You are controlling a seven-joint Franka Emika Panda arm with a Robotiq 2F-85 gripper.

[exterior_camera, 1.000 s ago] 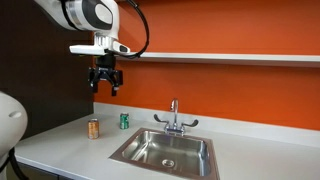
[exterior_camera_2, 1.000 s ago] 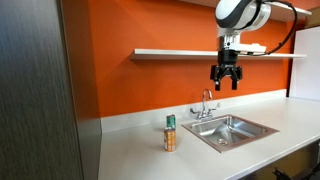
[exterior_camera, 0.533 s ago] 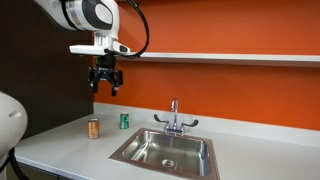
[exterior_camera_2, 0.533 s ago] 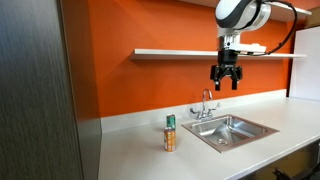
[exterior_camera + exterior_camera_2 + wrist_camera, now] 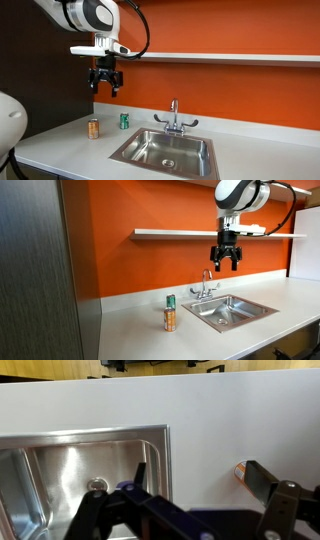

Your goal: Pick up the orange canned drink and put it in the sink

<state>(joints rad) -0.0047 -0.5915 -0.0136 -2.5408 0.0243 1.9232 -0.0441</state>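
The orange canned drink (image 5: 93, 128) stands upright on the grey counter, left of the sink (image 5: 168, 151); in an exterior view (image 5: 170, 319) it stands in front of the green can. My gripper (image 5: 105, 87) hangs high above the counter, open and empty, also seen in an exterior view (image 5: 225, 263). In the wrist view the open fingers (image 5: 200, 478) frame bare counter, the sink (image 5: 70, 470) with its round drain lies to the left, and the orange can (image 5: 241, 473) peeks out beside the right finger.
A green can (image 5: 124, 120) stands near the orange one. A chrome two-handled faucet (image 5: 174, 119) rises behind the basin. A shelf (image 5: 220, 58) runs along the orange wall. A dark cabinet panel (image 5: 40, 270) stands at the counter's end.
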